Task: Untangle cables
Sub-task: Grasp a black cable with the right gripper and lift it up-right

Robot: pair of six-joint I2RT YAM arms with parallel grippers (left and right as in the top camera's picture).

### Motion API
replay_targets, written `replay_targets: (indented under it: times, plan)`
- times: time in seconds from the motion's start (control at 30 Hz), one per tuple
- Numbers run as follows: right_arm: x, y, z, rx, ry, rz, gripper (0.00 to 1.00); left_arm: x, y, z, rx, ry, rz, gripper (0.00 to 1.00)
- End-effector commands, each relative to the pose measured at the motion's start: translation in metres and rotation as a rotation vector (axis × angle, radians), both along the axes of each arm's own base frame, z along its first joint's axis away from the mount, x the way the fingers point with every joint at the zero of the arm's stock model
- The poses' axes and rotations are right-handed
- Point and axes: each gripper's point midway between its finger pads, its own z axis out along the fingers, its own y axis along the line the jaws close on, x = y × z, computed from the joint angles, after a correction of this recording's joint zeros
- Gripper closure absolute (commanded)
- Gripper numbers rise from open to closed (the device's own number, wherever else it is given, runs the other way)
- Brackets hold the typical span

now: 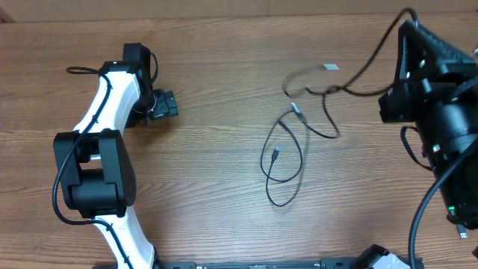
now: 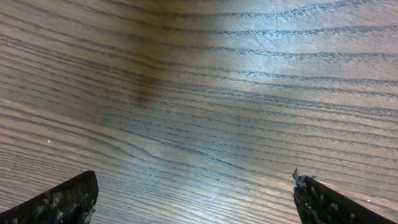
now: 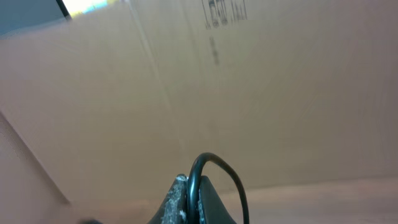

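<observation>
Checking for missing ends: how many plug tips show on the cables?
3 plug tips: top one, blurred; middle one above the loop; lower one inside it. Others may be hidden.

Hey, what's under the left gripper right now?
Only bare wooden table shows below the left gripper, between its open fingers; no cable there. The cables lie well away from it. Whatever is directly beneath the fingers themselves is covered.

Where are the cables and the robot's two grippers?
cables (image 1: 296, 110): overhead view, silver-tipped plug.
left gripper (image 2: 194, 190): left wrist view, gap between open fingers.
right gripper (image 3: 188, 191): right wrist view, shut fingertips gripping a cable.
</observation>
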Motion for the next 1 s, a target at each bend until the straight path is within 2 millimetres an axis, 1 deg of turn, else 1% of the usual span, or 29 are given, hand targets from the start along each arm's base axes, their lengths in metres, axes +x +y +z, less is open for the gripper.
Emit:
replay_targets:
  times: [0.0,0.07,0.17,0.27,0.3,0.37,0.43,0.5,0.6,0.63,0.73,0.87,0.97]
  plan:
    - [0.008,0.003,-0.022,-0.162,0.068,-0.01,0.96,-0.001,0.002,-0.002,0.008,0.004,0.013,0.0]
    - [0.013,0.007,-0.045,-0.274,0.14,0.001,0.96,-0.001,0.002,-0.002,0.008,0.004,0.013,0.0]
    - [0.016,0.007,-0.086,-0.481,0.281,0.018,0.96,-0.001,0.002,-0.002,0.008,0.004,0.013,0.01]
    - [0.018,-0.01,-0.117,-0.633,0.412,-0.061,0.96,-0.001,0.002,-0.002,0.008,0.004,0.013,0.01]
    - [0.019,-0.019,-0.124,-0.689,0.45,-0.108,0.96,-0.001,0.002,-0.002,0.008,0.004,0.013,0.0]
    - [0.019,-0.035,-0.131,-0.789,0.499,-0.203,0.96,-0.001,0.002,-0.002,0.008,0.004,0.013,0.01]
    - [0.02,-0.049,-0.131,-0.872,0.522,-0.29,0.96,-0.001,0.002,-0.002,0.008,0.004,0.013,0.0]
    - [0.02,-0.06,-0.126,-0.927,0.52,-0.369,0.96,-0.001,0.002,-0.002,0.008,0.004,0.013,0.01]
    - [0.017,-0.076,-0.11,-0.975,0.487,-0.496,0.96,-0.001,0.002,-0.002,0.008,0.004,0.013,0.01]
    - [0.013,-0.085,-0.099,-1.002,0.463,-0.579,0.96,-0.001,0.002,-0.002,0.008,0.004,0.013,0.0]
    - [0.006,-0.098,-0.081,-1.044,0.424,-0.708,0.96,-0.001,0.002,-0.002,0.008,0.004,0.013,0.0]
    - [-0.004,-0.11,-0.06,-1.109,0.387,-0.848,0.96,-0.001,0.002,-0.002,0.008,0.004,0.013,0.0]
    - [-0.004,-0.111,-0.058,-1.166,0.405,-0.844,0.96,-0.001,0.002,-0.002,0.008,0.004,0.013,0.0]
